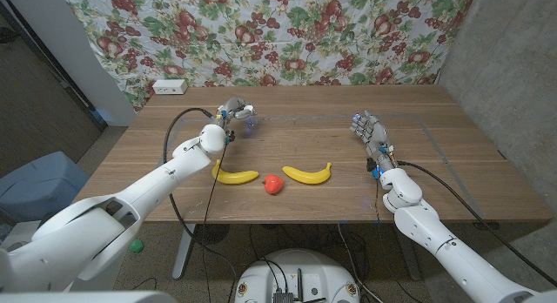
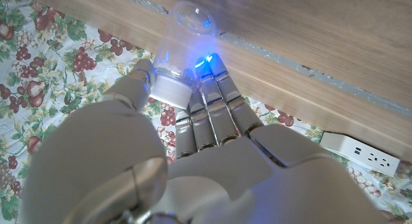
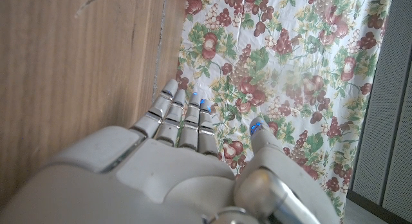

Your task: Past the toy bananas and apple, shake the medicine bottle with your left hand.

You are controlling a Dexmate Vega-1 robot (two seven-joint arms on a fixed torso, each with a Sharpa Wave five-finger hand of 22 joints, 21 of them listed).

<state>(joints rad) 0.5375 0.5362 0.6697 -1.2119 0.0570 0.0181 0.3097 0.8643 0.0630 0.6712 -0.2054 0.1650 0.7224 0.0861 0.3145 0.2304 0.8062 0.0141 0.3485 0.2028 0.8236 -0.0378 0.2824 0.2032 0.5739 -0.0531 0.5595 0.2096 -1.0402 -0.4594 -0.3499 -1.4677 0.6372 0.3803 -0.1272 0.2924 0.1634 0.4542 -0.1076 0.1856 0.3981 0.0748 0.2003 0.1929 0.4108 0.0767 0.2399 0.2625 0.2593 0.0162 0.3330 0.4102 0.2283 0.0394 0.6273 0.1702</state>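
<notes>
Head view: left hand (image 1: 233,110) grasps medicine bottle (image 1: 250,124) past bananas (image 1: 307,173); right hand (image 1: 368,129) empty, fingers apart.

A wooden surface (image 1: 461,177) is seen, with two toy bananas (image 1: 236,175) laid near its front edge. A red toy apple (image 1: 273,185) is parked between them, and a white power strip (image 1: 170,87) is left at the far left corner.

The head camera looks down from above the near edge of the table (image 1: 296,155) toward the flowered cloth (image 1: 287,33) at 12 o'clock, while both wrist cameras sit close behind their hands, facing the same cloth (image 2: 38,76) and tabletop, shared by all views.
</notes>
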